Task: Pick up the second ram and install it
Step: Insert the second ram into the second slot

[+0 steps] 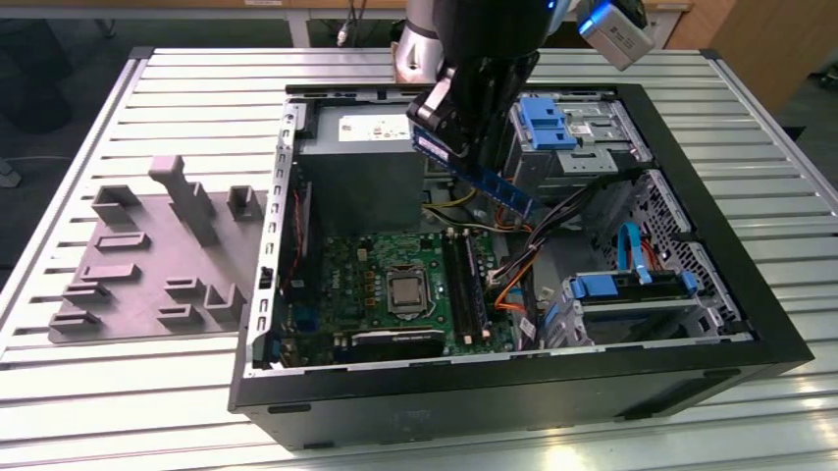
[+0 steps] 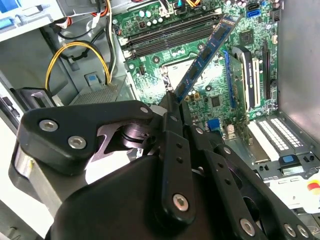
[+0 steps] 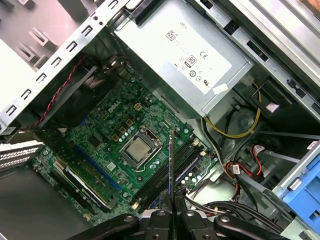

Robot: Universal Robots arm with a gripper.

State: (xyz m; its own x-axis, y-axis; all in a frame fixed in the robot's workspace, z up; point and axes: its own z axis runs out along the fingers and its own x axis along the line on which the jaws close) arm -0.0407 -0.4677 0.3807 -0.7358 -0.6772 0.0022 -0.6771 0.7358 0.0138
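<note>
The black, linked-finger pincer (image 1: 458,147) is seen in the upper middle of the exterior view, closed on the second ram (image 1: 482,175), a long, thin, dark blue-green circuit strip that is held tilted above the open black computer case (image 1: 524,392). In the second wrist view the same strip (image 2: 205,55) runs from the pincer (image 2: 172,102) toward the upper right of the frame, over the large green motherboard (image 2: 220,85); in the first wrist view it is seen edge-on as a thin dark line (image 3: 170,170) rising from the pincer (image 3: 170,212) at the bottom middle of the frame. The strip is not seated: it hangs clear of the long black slot rails (image 3: 172,167), which lie on the board beside the square silver processor (image 3: 137,149), below the grey metal power-supply box (image 3: 185,60). The pick-up is judged complete and the carrying and alignment over the slots to be the step in hand. Insertion is judged to call for the strip to be levelled, brought parallel to a free rail and lowered straight, with the yellow and orange cables (image 1: 517,285) nearby kept clear. A grey moulded parts holder (image 1: 157,265) lies on the slatted metal bench (image 1: 78,392) at the left of the exterior view.
</note>
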